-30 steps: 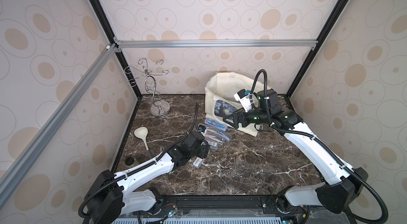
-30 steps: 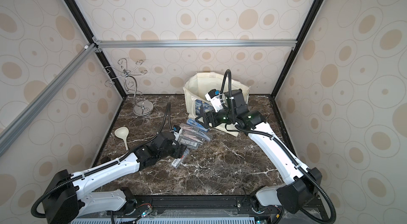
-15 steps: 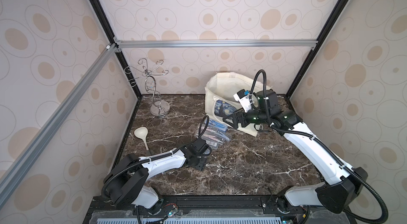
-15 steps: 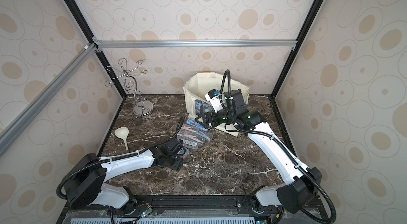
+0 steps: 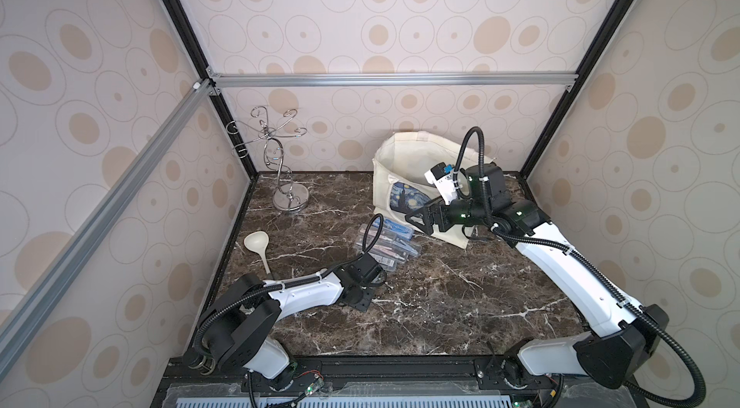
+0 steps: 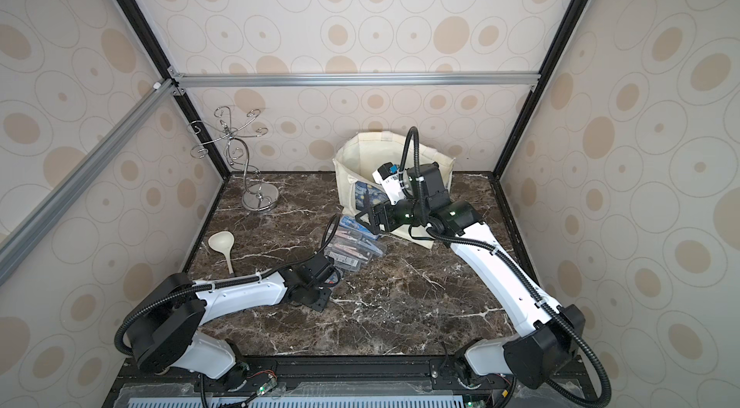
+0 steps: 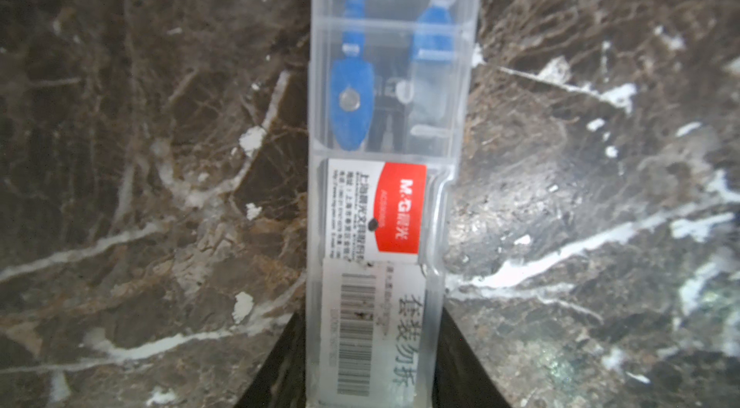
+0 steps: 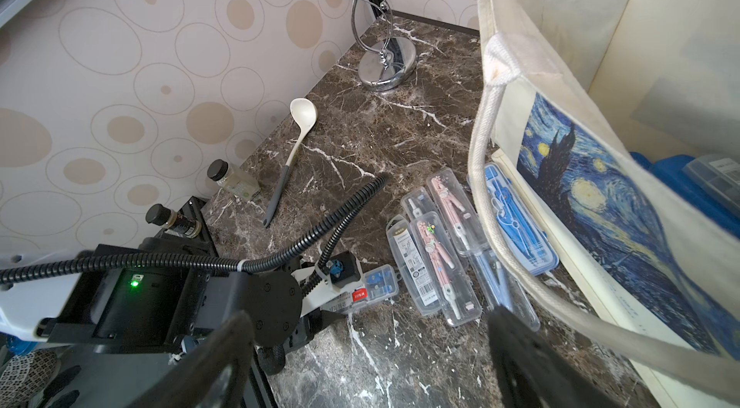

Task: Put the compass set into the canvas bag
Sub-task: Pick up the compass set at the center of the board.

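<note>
**Item:** compass set (image 7: 390,105), a clear case with blue instruments, low at the marble surface (image 5: 460,285), well apart from the canvas bag (image 5: 388,177).
**Left pincer** (image 7: 370,378): clamped on the case's labelled end.
**Right pincer** (image 5: 416,221): spread wide and empty, beside the bag's printed front.
**Handling:** lift level, clear the neighbouring cases (image 5: 386,243), and release only over the bag's mouth.

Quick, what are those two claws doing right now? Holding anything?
Left gripper: closed on a clear-cased compass set.
Right gripper: open, holding nothing, beside the canvas bag.
</note>
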Robot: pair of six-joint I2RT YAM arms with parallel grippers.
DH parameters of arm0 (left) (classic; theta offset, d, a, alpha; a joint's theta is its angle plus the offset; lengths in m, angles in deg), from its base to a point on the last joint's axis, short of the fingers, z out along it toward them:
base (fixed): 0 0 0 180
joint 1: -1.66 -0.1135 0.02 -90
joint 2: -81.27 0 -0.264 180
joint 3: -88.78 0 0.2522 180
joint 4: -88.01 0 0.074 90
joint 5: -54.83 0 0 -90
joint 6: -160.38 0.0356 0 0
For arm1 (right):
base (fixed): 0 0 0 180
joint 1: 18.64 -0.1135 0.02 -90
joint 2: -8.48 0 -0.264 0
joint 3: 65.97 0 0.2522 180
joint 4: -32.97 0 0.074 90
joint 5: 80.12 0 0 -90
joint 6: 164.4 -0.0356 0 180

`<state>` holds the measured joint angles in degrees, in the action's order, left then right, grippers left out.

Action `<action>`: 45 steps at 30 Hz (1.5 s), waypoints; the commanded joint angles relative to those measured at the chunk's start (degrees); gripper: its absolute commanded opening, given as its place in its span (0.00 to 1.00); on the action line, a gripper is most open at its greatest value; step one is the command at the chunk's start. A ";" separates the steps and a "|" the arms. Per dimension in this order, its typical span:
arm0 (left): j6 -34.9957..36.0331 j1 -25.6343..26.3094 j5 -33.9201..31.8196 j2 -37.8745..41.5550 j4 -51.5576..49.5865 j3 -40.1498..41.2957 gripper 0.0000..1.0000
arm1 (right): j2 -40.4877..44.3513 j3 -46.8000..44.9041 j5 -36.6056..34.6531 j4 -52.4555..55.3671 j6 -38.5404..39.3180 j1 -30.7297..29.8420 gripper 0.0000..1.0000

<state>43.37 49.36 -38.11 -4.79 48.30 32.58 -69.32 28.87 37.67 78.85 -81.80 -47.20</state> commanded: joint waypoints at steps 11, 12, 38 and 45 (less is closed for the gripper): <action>0.52 0.83 -4.83 6.82 3.79 2.90 0.30 | 0.42 1.76 -0.92 0.97 1.60 -0.16 0.94; 0.84 0.88 -5.24 8.09 4.56 3.37 0.30 | 0.32 1.89 -0.77 1.05 1.63 -0.16 0.94; 10.86 1.07 -10.00 19.98 51.71 4.61 0.30 | -8.62 8.76 4.52 -0.49 -4.01 -1.75 0.90; 11.04 1.08 -7.67 18.78 56.98 3.70 0.30 | -12.42 11.85 3.33 -0.47 -5.16 -3.07 0.86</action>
<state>52.82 50.06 -46.78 14.60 99.66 39.44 -80.53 38.53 41.32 78.45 -86.15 -49.49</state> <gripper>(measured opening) 0.430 0.862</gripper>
